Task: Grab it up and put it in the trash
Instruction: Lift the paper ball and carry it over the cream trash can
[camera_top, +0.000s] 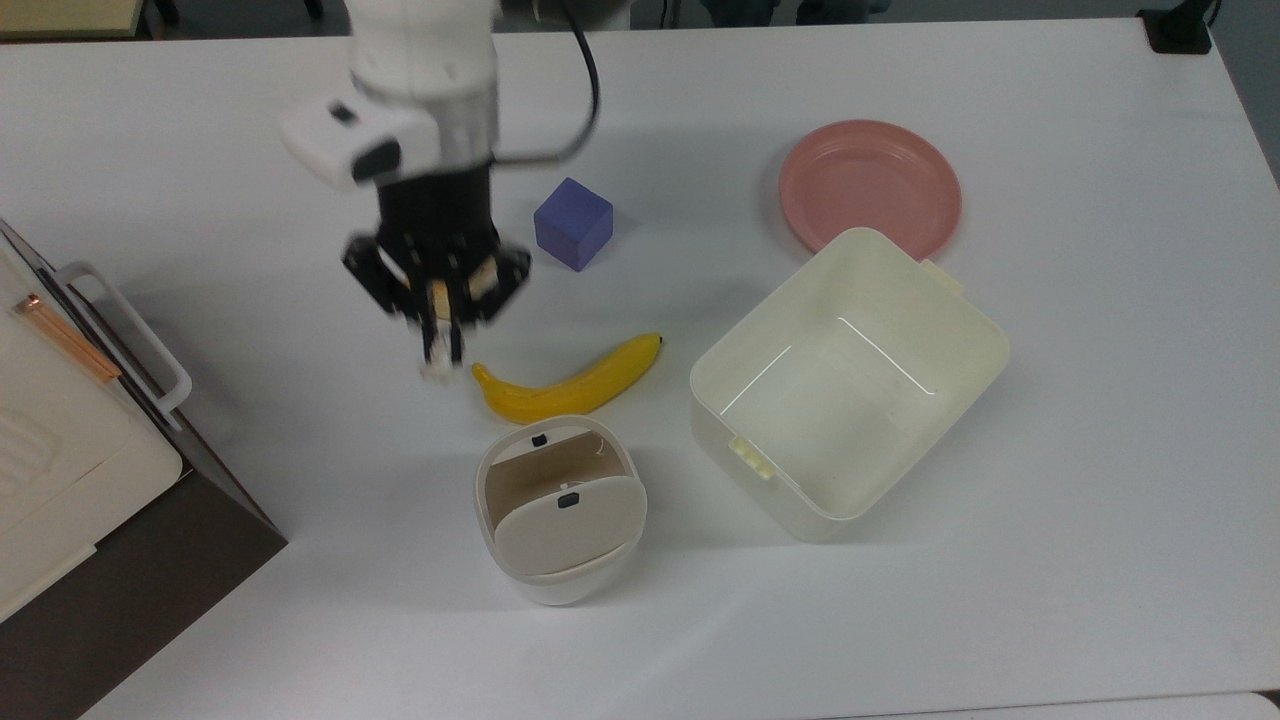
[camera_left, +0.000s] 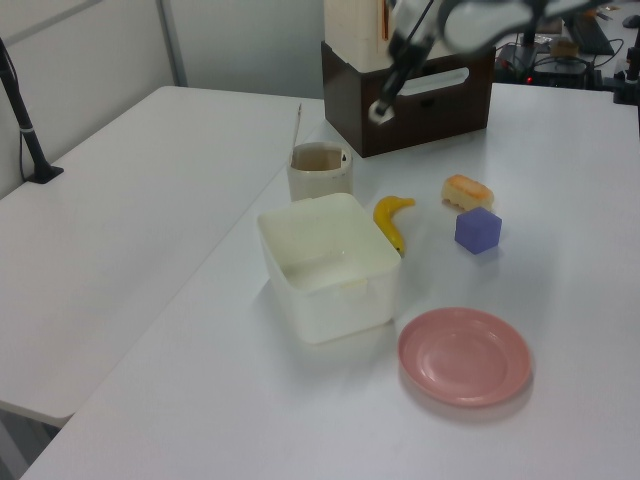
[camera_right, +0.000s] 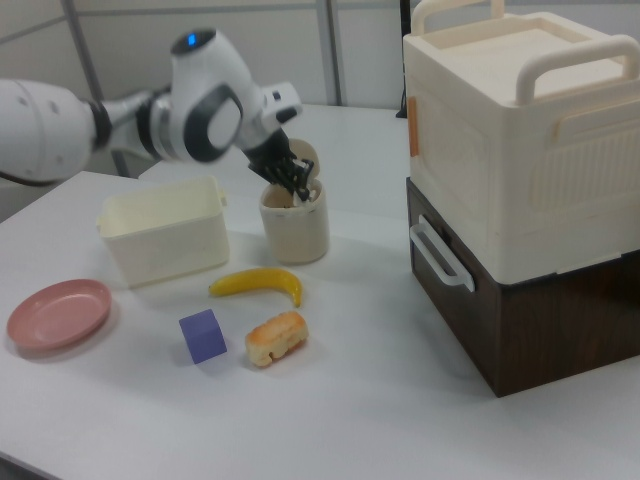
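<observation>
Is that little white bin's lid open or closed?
Open: the bin's beige flap is swung up, standing at the rim farther from the banana.

Tiny whitish paper wad (camera_top: 437, 369) pinched at claw (camera_top: 440, 362) tip, white oval bin (camera_top: 560, 512) upright.
</observation>
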